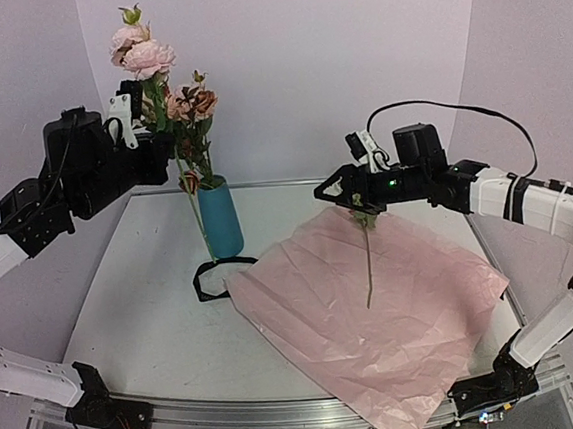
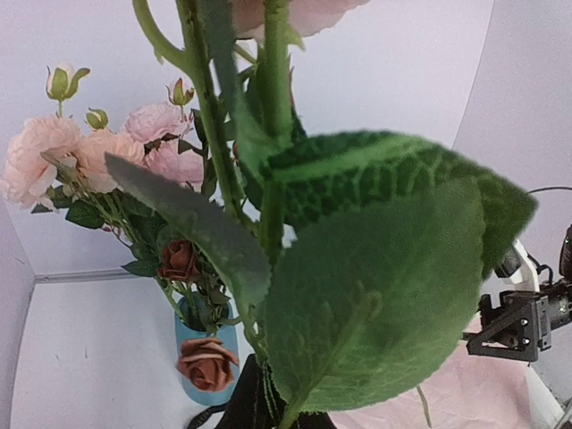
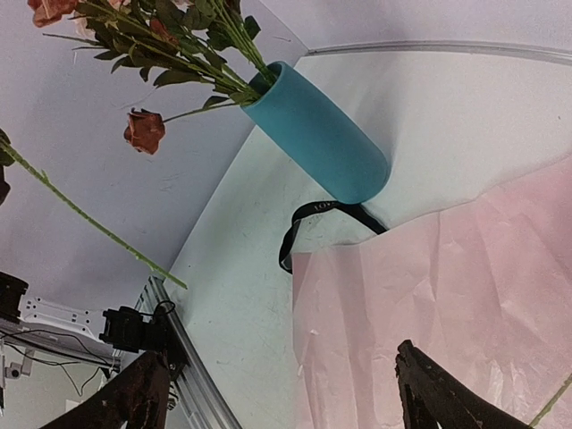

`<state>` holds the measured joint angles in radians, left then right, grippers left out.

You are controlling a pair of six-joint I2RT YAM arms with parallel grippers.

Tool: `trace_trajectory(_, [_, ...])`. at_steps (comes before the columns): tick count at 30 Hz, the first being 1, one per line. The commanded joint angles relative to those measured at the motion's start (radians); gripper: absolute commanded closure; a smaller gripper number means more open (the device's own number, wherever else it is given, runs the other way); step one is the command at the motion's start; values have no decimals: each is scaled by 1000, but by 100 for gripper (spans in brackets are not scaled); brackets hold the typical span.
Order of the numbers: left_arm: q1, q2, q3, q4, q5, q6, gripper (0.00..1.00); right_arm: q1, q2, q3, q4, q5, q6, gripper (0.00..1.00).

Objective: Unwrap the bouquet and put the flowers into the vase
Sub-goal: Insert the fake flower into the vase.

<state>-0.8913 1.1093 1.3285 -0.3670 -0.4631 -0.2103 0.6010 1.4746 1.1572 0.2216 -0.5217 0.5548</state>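
Observation:
My left gripper [image 1: 143, 115] is raised left of the teal vase [image 1: 222, 220], shut on a long green stem of pink flowers [image 1: 142, 48]. That stem hangs down outside the vase, its tip near the table. Big leaves [image 2: 393, 268] hide the fingers in the left wrist view. Rust and pink roses [image 1: 192, 102] stand in the vase [image 2: 189, 380] [image 3: 317, 143]. My right gripper [image 1: 345, 197] [image 3: 277, 371] hovers open over the spread pink paper [image 1: 396, 315], nothing between its fingers. Another flower stem [image 1: 367, 263] lies on the paper just below it.
A black ribbon [image 1: 212, 277] [image 3: 299, 234] lies looped on the table by the vase's foot, touching the paper's corner. The paper [image 3: 465, 295] covers the table's right half and overhangs the near edge. Purple walls close the back and sides.

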Motion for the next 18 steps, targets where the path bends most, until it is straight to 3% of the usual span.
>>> trace_trajectory(1, [0,23,100,55,-68,96,100,-4,21,69,-16,-4,-26,12])
trace_trajectory(7, [0,44,180,122,-98,181,100,-4,38,83,-19,-3,-27,12])
trace_trajectory(18, [0,72,295,47,-174,387,100,-6,72,105,-21,0,-24,12])
